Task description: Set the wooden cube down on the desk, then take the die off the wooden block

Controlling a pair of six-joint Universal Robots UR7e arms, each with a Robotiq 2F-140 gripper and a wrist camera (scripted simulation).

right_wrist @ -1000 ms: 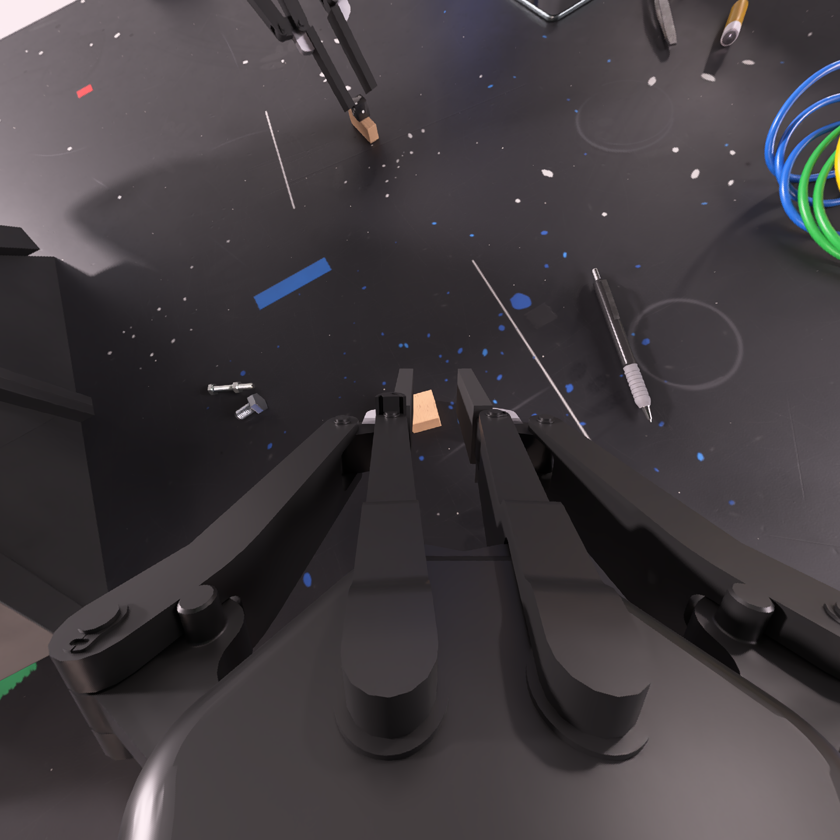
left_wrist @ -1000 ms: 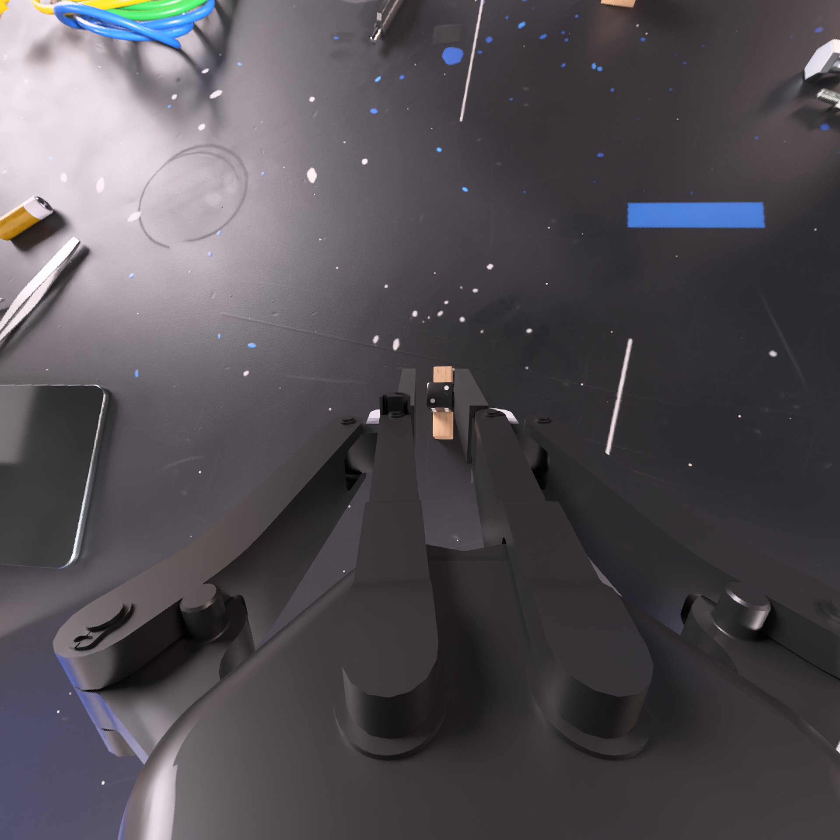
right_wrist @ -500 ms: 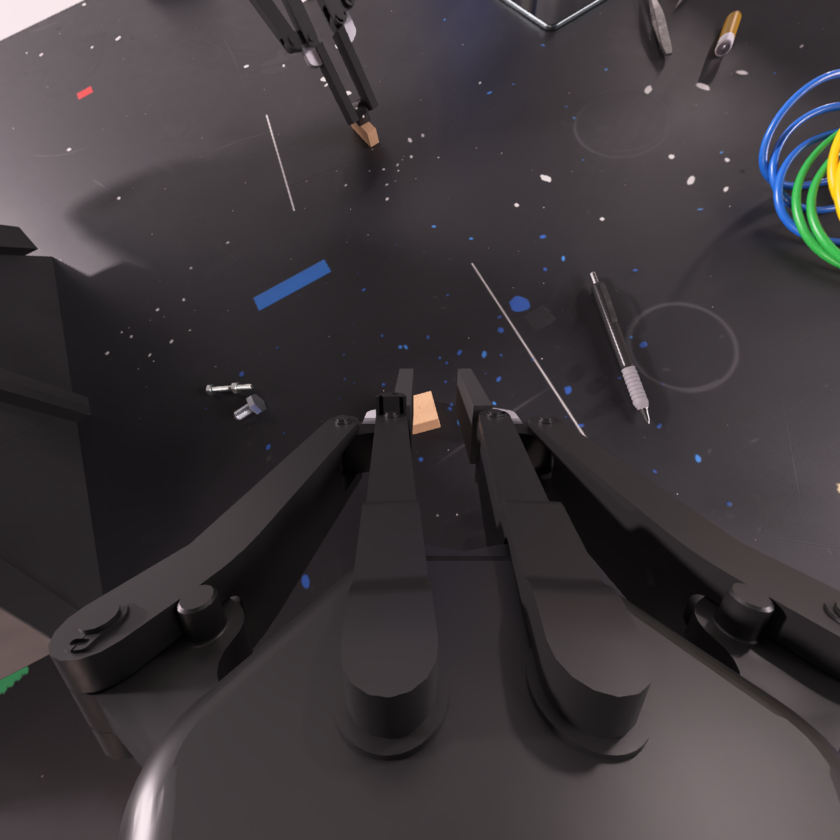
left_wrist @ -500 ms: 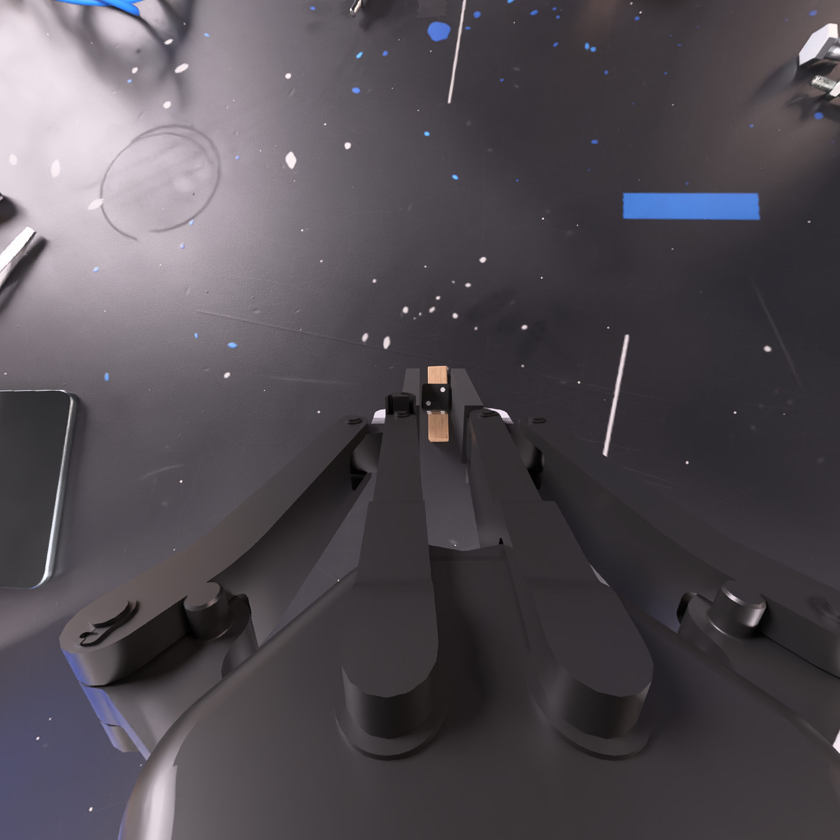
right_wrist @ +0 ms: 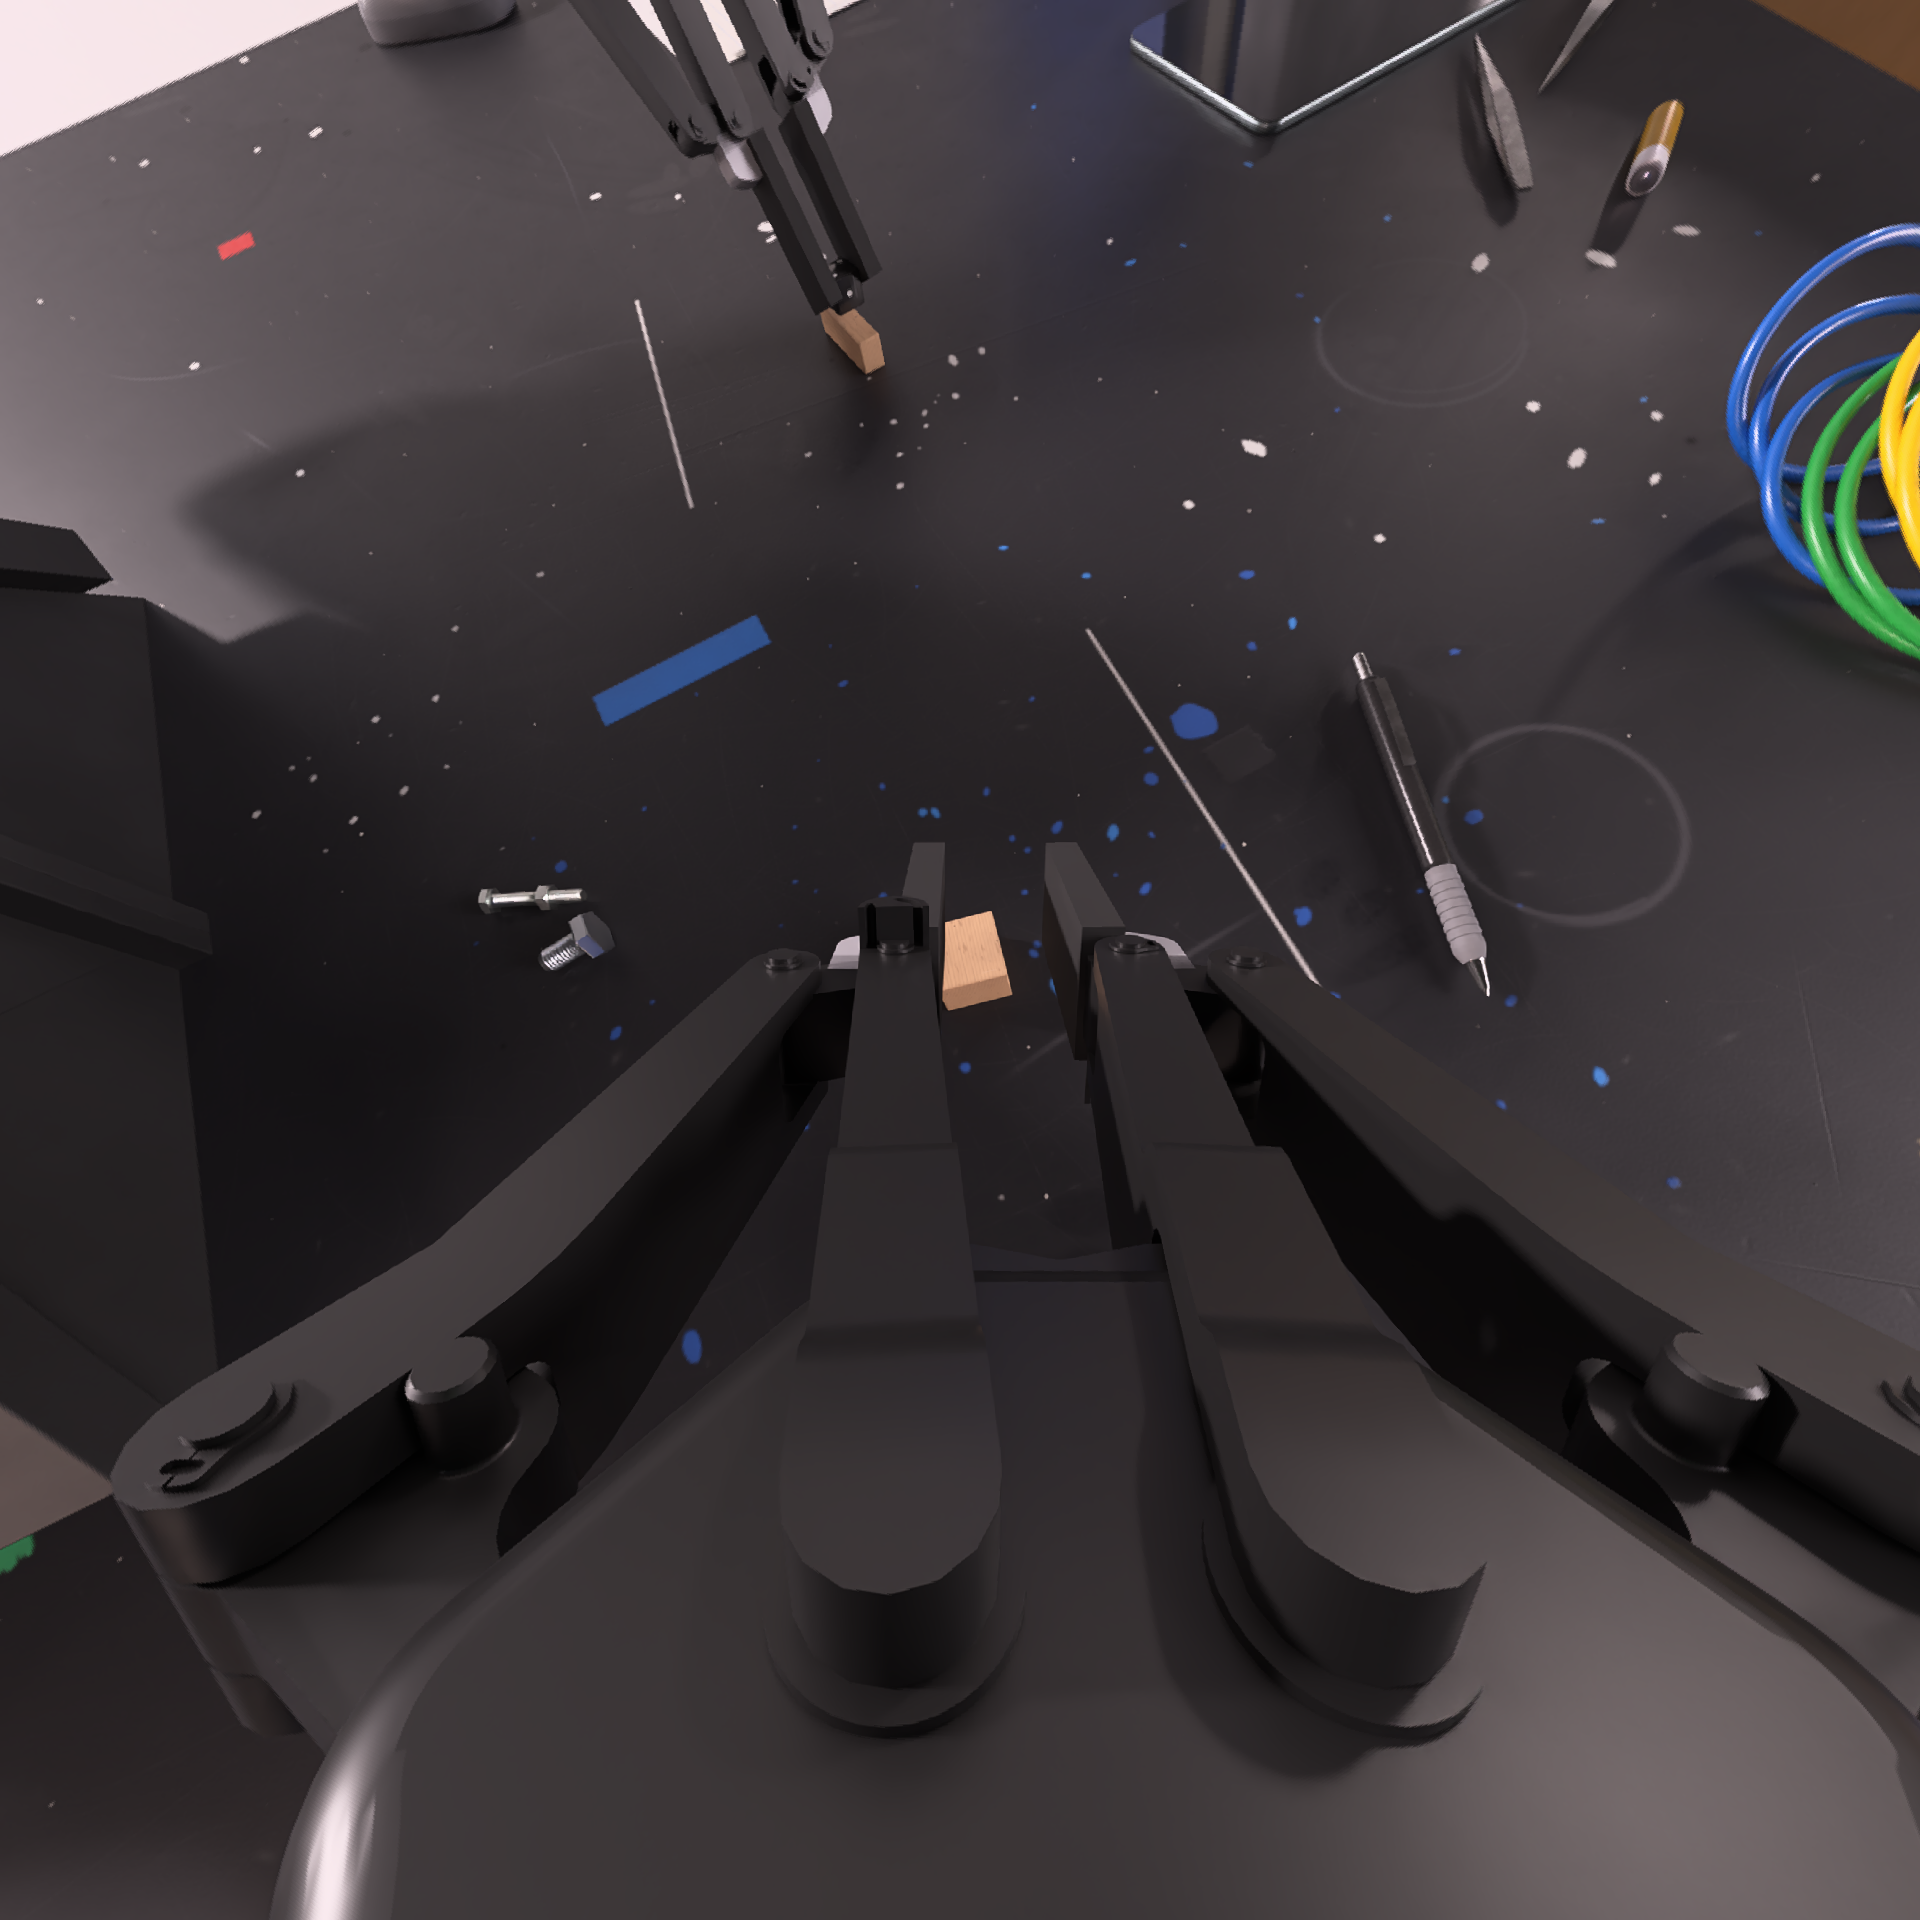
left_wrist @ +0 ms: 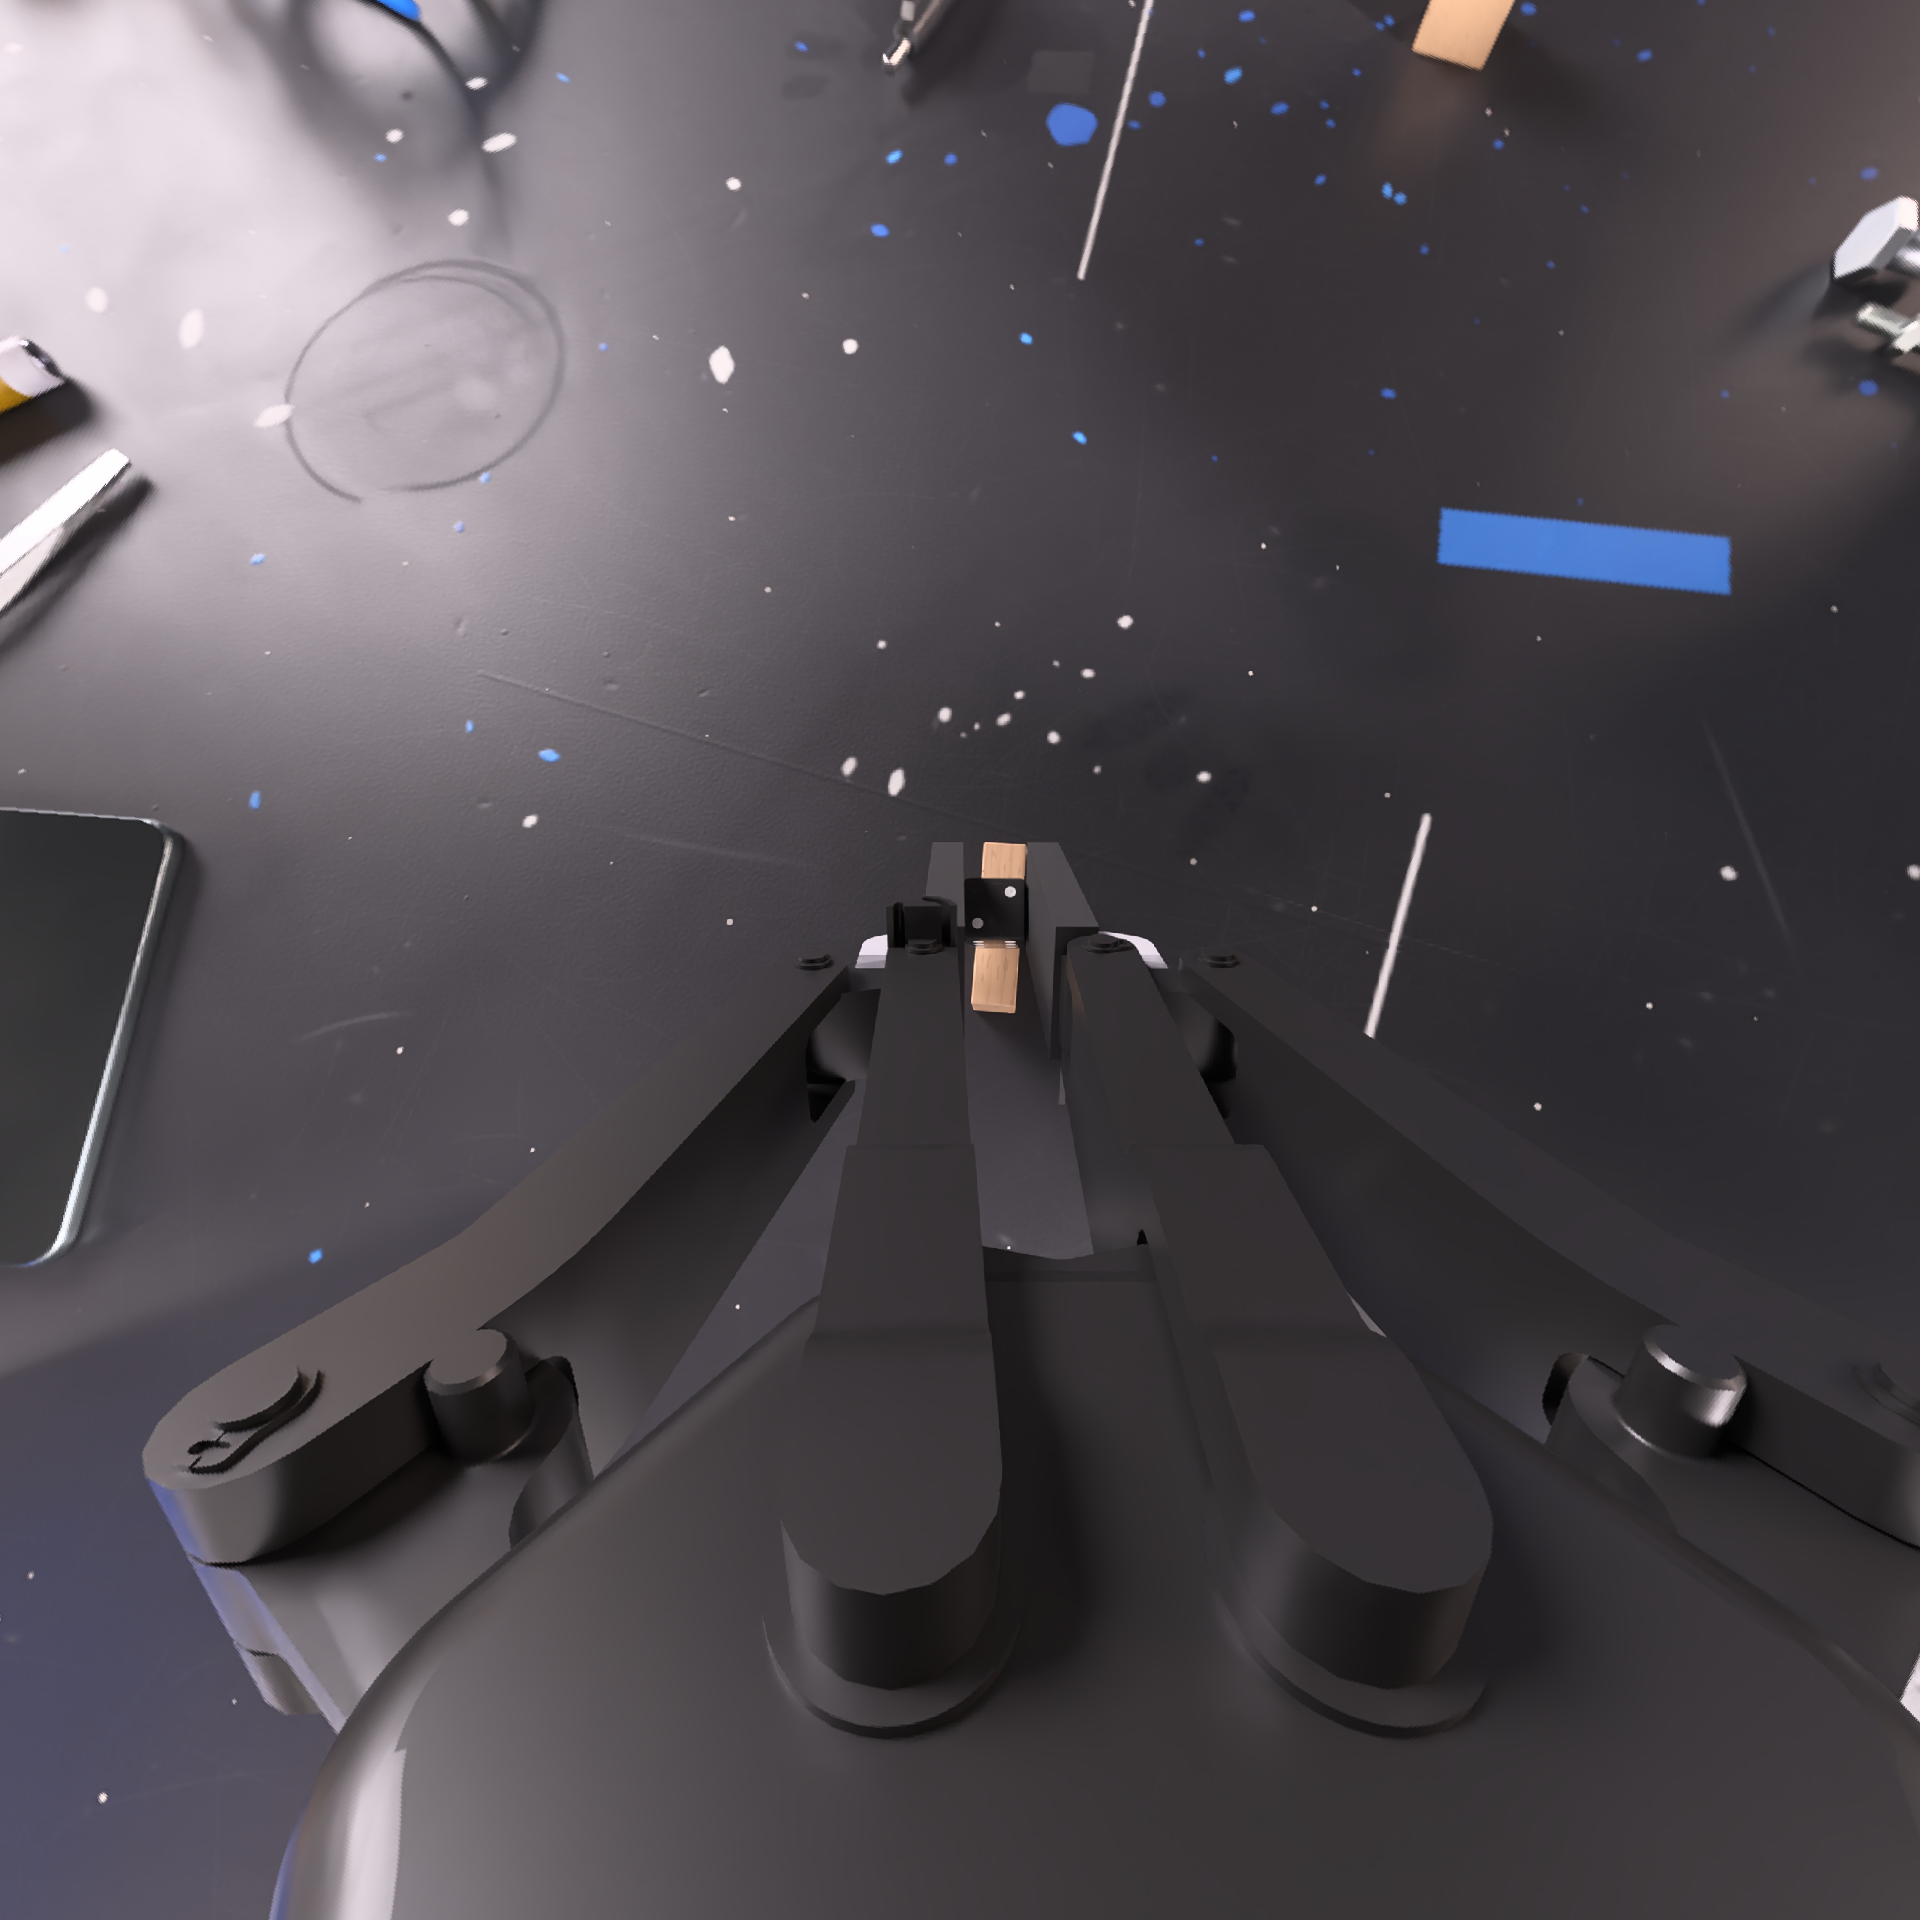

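My left gripper [left_wrist: 997,883] is shut on a small black die, above a thin wooden block [left_wrist: 994,982] on the dark desk [left_wrist: 727,623]. The die [left_wrist: 995,906] sits on the block between the fingers. In the right wrist view the left gripper [right_wrist: 847,296] shows far off with the block [right_wrist: 854,341] at its tip. My right gripper [right_wrist: 992,904] is open. The wooden cube [right_wrist: 975,961] rests on the desk between its fingers, close to the left finger and apart from the right one. The cube also shows at the top of the left wrist view [left_wrist: 1460,31].
A pen [right_wrist: 1418,821], two bolts [right_wrist: 561,925] and a blue tape strip [right_wrist: 681,670] lie around the cube. Coiled wires [right_wrist: 1849,436] lie at the right, a black box [right_wrist: 73,831] at the left. A phone [left_wrist: 73,1029] and tweezers [left_wrist: 62,530] lie left of the left gripper.
The left gripper has shifted a little over the desk, holding the die. The right gripper stays open with the cube between its fingers and has drawn back slightly.
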